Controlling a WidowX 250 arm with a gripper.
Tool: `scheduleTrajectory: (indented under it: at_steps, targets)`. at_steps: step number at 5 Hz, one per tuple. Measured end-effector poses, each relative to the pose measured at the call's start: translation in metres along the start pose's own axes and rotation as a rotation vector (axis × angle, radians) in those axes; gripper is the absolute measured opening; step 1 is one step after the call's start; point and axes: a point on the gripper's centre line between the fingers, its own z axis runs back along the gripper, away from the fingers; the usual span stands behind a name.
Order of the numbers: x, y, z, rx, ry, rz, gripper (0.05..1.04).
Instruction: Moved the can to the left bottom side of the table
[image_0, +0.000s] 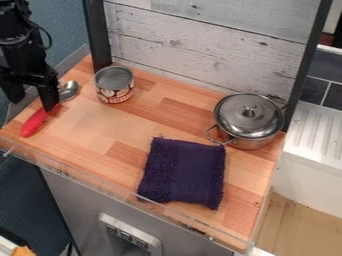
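Gripper (31, 104): fingers spread wide, nothing held between them; at the left edge of the tabletop (93, 125), with one fingertip over the spoon's neck, touching or just above, I cannot tell which.
Spoon (35, 121): red handle towards the front left corner, metal bowl towards the back left.
Spoon risk: lowering or swinging from here could catch the neck and drag it or flip it off the left edge; its handle also lies where the can probably has to go, so the can might land on it and tip.
Tin can (114, 86): upright near the back left corner, just beside the spoon's bowl, apart from the gripper; still to be moved to the front left.
Can risk: a finger coming in off-centre could knock it over.
Towel (182, 172): dark purple, near the front edge.
Lidded pot (248, 120): near the back right corner.
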Motion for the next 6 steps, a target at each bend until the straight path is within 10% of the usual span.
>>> scheduleTrajectory:
  at_steps: [2,6]
  targets:
    - [0.004,-0.011,-0.009,-0.017,0.014,0.004,1.000]
    - [0.116,-0.090,0.028,-0.049,-0.220,-0.039,1.000]
